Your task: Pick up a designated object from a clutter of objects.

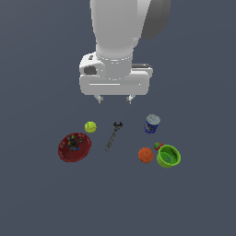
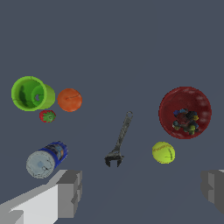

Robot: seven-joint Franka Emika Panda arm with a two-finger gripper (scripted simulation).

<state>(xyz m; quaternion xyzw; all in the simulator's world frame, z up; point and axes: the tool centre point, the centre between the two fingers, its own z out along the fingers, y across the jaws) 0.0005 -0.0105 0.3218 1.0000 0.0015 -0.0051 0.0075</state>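
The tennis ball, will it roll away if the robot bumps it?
Probably. The tennis ball is round and sits on flat floor with nothing touching it, so a nudge could send it rolling, maybe toward the red plate close by. It looks small enough to fit between the open end effector fingers. Its fuzzy look suggests it won't slip much.

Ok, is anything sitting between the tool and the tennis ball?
Nothing visible. The open tool hangs above the clutter, and the tennis ball lies uncovered, apart from the wrench and the red plate beside it.
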